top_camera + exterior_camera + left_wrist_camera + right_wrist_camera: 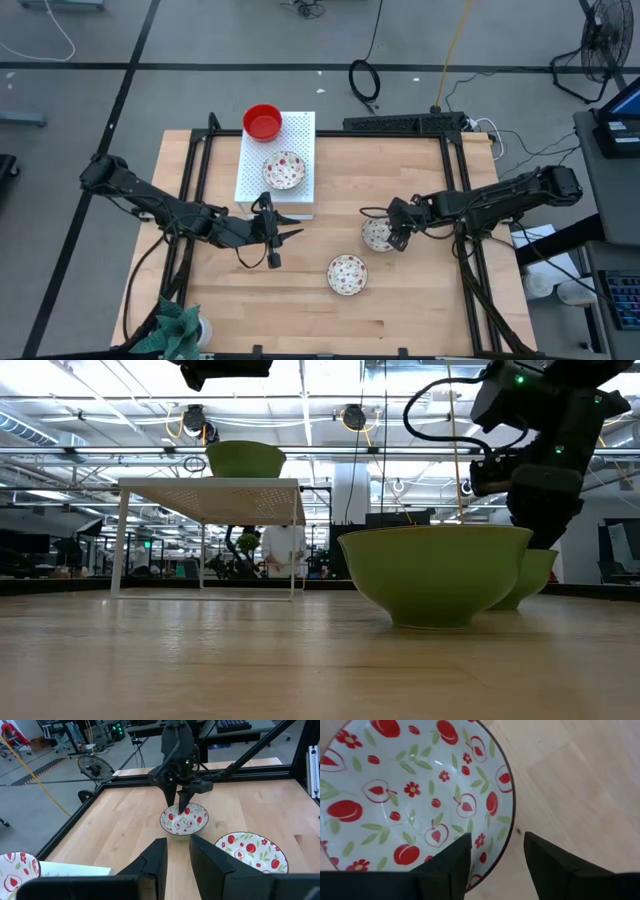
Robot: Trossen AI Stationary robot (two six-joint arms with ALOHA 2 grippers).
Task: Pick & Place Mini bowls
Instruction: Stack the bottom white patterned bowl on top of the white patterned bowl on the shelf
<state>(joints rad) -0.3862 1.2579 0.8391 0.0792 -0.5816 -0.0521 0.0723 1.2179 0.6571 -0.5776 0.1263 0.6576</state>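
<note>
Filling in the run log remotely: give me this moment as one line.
right gripper: open, straddling rim of patterned bowl | left gripper: empty, waiting beside white board | board holds: red bowl, second patterned bowl | table: third patterned bowl

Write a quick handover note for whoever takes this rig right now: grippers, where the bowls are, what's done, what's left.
Right gripper: open, fingers straddling the rim of a patterned bowl on the table.
Left gripper: empty, hovering beside the white perforated board.
Red bowl and one patterned bowl sit on the board.
Another patterned bowl sits loose on the table.
Left: the two table bowls, presumably bound for the board.
</note>
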